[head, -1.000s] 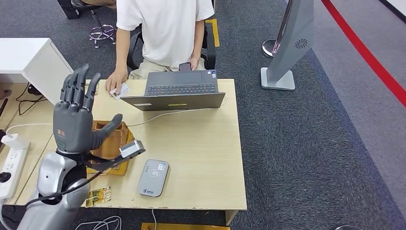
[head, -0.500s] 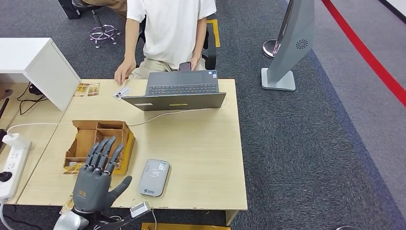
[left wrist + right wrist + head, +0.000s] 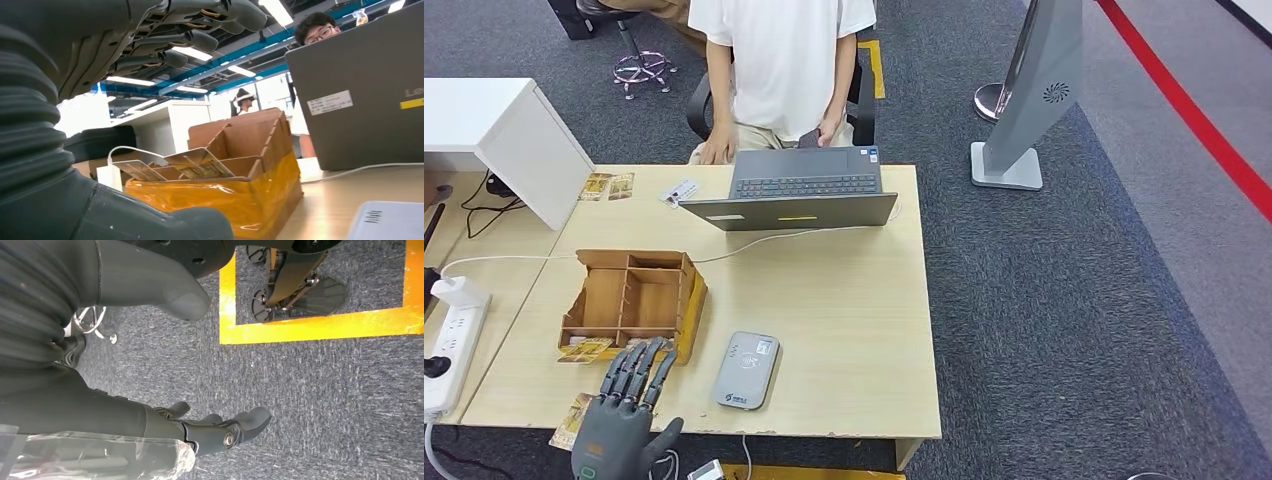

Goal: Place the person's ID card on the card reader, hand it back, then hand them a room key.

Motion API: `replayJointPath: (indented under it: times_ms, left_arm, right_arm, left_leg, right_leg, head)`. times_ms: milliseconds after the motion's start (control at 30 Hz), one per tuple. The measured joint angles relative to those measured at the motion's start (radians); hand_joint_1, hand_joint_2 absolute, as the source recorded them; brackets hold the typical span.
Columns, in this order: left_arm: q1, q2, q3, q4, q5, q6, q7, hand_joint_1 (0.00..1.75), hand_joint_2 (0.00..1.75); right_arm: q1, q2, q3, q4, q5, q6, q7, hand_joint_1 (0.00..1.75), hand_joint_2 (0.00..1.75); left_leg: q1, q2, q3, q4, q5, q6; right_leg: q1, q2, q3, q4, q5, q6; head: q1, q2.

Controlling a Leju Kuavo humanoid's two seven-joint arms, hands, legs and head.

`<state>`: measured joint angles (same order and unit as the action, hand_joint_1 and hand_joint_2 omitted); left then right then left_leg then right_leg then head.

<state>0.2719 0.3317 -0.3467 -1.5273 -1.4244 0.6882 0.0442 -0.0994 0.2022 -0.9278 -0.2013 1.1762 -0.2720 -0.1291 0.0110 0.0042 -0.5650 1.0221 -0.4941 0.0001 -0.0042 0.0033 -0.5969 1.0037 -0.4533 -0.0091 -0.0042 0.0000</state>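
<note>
Both robot hands are spread, holding nothing: left robot hand [image 3: 622, 425] near the compartmented wooden box [image 3: 632, 302], right robot hand [image 3: 200, 427] above carpet.

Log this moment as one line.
left hand: open, near table edge | right hand: open, hanging | card: on table by laptop | reader: bare

office | wooden desk [image 3: 844, 300]; laptop [image 3: 799, 195]; grey carpet [image 3: 1064, 300]; ceiling strip lights [image 3: 192, 52]

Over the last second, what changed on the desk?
The left hand dropped from raised above the wooden organizer to the near table edge, empty, fingers apart. The person's hand let go of the ID card and withdrew. Card reader and laptop stayed put.
</note>
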Motion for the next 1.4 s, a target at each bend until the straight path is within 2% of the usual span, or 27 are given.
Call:
replayJointPath:
  times_ms: [233,467,633,767,1033,1400]
  left_arm:
    - [0.021,-0.047,0.181,0.02,-0.045,0.0,-0.123,0.0,1.75]
    - [0.012,-0.114,0.392,0.046,-0.049,0.0,-0.251,0.0,1.75]
    - [-0.003,-0.151,0.487,0.07,-0.056,0.0,-0.3,0.0,1.75]
    - [-0.023,-0.179,0.514,0.091,-0.063,0.001,-0.318,0.0,1.75]
    - [-0.058,-0.213,0.518,0.12,-0.074,0.002,-0.319,0.0,1.75]
    - [-0.114,-0.24,0.494,0.171,-0.078,0.003,-0.281,0.0,1.75]
  right_arm:
    - [-0.003,0.001,0.003,0.0,0.008,0.0,-0.001,0.0,1.75]
    - [-0.003,0.002,0.006,0.001,0.014,0.0,0.001,0.0,1.75]
    - [-0.004,0.002,0.007,0.001,0.018,0.001,0.002,0.0,1.75]
    - [-0.005,0.002,0.011,0.001,0.019,0.002,0.003,0.0,1.75]
    - [-0.006,0.002,0.022,0.001,0.021,0.0,0.004,0.0,1.75]
    - [-0.01,0.003,0.029,0.001,0.025,-0.003,0.011,0.0,1.75]
  left_leg:
    - [0.0,-0.001,0.0,0.0,0.0,0.0]
    - [0.0,-0.001,0.0,0.0,0.0,0.0]
    - [0.0,-0.001,0.0,0.0,0.0,0.0]
    - [0.0,-0.001,0.0,0.0,0.0,0.0]
    - [0.0,-0.001,0.001,0.0,0.0,0.0]
    - [0.0,-0.001,0.001,0.0,0.0,0.0]
  right_leg:
    - [0.0,-0.001,0.0,0.0,0.0,0.0]
    - [0.0,-0.001,0.0,0.0,0.0,0.0]
    - [0.0,-0.001,0.0,0.0,0.0,0.0]
    - [0.0,-0.001,0.0,0.0,0.0,0.0]
    - [0.0,-0.001,0.0,0.0,0.0,0.0]
    - [0.0,-0.001,0.0,0.0,0.0,0.0]
  head:
    - [0.0,0.0]
    - [0.0,0.0]
    - [0.0,0.0]
    - [0.0,0.0]
    - [0.0,0.0]
    - [0.0,0.0]
